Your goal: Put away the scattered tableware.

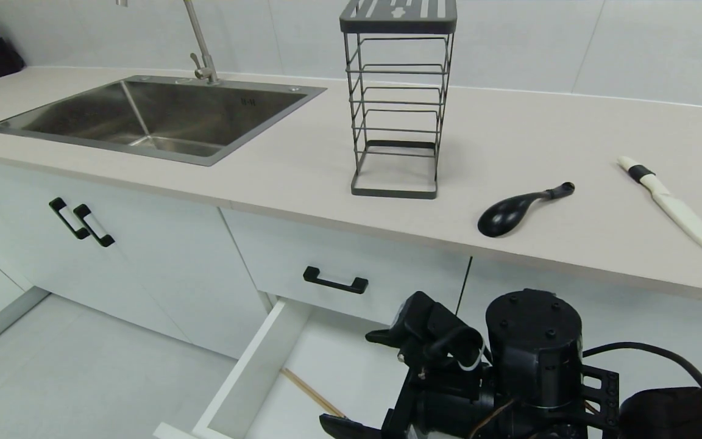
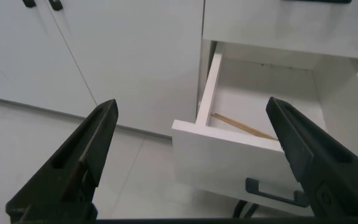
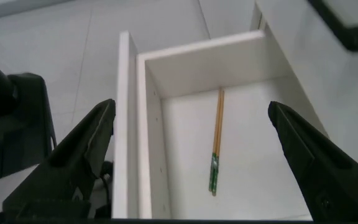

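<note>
A black spoon point(image 1: 512, 210) lies on the beige countertop point(image 1: 302, 164), right of a wire rack. Farther right lies a white knife point(image 1: 674, 207) with a black band on its handle. Below the counter a white drawer point(image 1: 247, 372) stands pulled out, with a pair of wooden chopsticks point(image 3: 216, 143) on its floor. My right gripper point(image 3: 191, 107) hovers open above the drawer, holding nothing. My left gripper point(image 2: 191, 106) is open and empty in front of the drawer's front panel point(image 2: 216, 149), where the chopsticks point(image 2: 244, 127) also show.
A tall dark wire rack point(image 1: 397, 103) stands mid-counter. A steel sink point(image 1: 156, 113) with a tap is set into the counter at the left. White cabinet doors with black handles point(image 1: 74, 219) run below, and a shut drawer point(image 1: 336, 280) sits above the open one.
</note>
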Tool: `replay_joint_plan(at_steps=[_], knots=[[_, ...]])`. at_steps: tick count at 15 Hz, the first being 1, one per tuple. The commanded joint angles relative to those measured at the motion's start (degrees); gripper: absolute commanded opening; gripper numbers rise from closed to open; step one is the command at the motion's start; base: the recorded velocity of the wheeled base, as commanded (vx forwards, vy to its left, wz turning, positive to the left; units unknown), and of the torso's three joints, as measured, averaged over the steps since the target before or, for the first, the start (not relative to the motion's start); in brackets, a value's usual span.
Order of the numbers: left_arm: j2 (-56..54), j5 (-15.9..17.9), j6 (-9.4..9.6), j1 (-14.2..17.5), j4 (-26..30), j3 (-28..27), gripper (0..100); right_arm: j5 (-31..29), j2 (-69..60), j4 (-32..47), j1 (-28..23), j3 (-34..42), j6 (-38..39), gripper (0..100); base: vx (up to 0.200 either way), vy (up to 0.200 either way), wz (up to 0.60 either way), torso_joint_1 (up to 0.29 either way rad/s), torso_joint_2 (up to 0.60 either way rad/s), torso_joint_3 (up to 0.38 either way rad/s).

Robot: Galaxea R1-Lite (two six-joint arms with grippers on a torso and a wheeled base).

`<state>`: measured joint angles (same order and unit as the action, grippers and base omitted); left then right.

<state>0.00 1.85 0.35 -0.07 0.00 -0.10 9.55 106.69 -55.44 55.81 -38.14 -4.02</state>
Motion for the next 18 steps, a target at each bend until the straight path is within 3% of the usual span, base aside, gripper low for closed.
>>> replay_joint_plan(at_steps=[1,6,18], knots=[[0.0,0.0,0.00,0.0,0.0,0.0,100,-0.1,0.0,0.1,0.4,-0.4,0.0,100,0.000,0.000,0.00,0.256,-0.49,-0.217],[0.0,0.0,0.00,0.0,0.0,0.0,100,-0.1,0.0,1.7,0.5,-2.9,-0.3,100,0.000,0.000,0.00,0.147,-0.48,-0.222],[0.0,0.0,0.00,0.0,0.0,0.0,100,-0.1,0.0,1.7,0.5,-3.5,-0.5,100,0.000,0.000,0.00,0.311,-0.52,-0.246]])
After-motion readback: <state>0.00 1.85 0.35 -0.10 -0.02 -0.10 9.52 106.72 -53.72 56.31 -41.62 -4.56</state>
